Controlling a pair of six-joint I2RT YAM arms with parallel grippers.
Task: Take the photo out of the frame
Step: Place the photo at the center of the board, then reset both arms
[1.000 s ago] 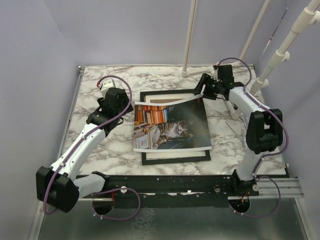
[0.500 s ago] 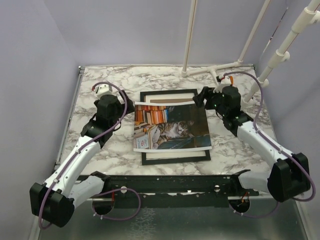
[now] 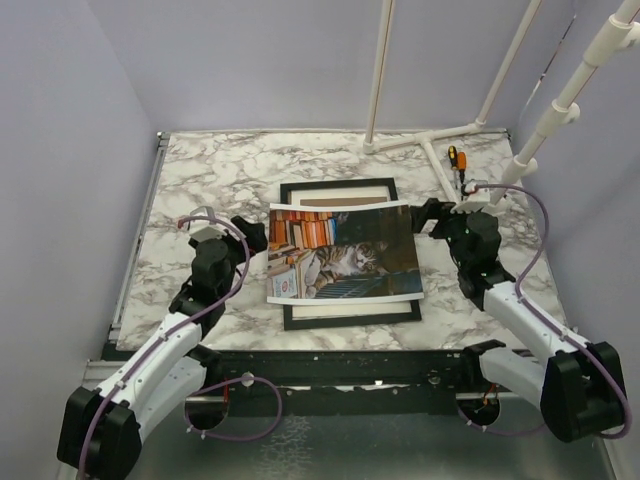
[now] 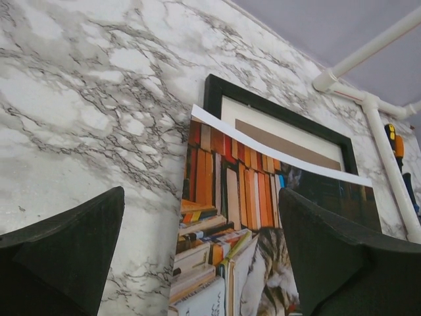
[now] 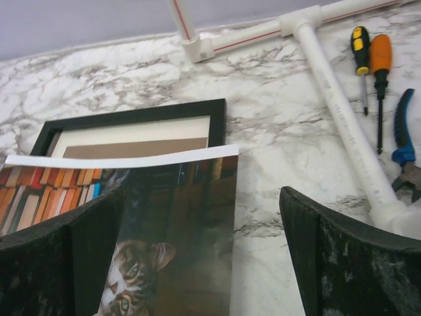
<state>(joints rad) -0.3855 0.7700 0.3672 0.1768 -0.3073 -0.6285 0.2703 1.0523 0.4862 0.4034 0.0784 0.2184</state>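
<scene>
The photo (image 3: 342, 255), a tabby cat among colourful books with white edges, lies loose and slightly curled on top of the frame (image 3: 338, 184), shifted a little to the left. The frame's black border, white mat and brown board show beyond the photo's far edge (image 4: 283, 118) (image 5: 135, 117). My left gripper (image 3: 250, 236) stands open just off the photo's left edge (image 4: 217, 197), holding nothing. My right gripper (image 3: 431, 216) stands open beside the photo's right edge (image 5: 177, 217), also with nothing in it.
A white pipe stand (image 3: 436, 150) runs across the far right of the marble table (image 3: 200, 170). Two screwdrivers (image 5: 368, 62) and blue pliers (image 5: 402, 148) lie to the right of that pipe (image 5: 342, 112). Purple walls close in the sides.
Both arms have drawn back toward the near edge and their jaws have widened. The right gripper has left the photo's far right corner; the photo lies loose on the frame.
</scene>
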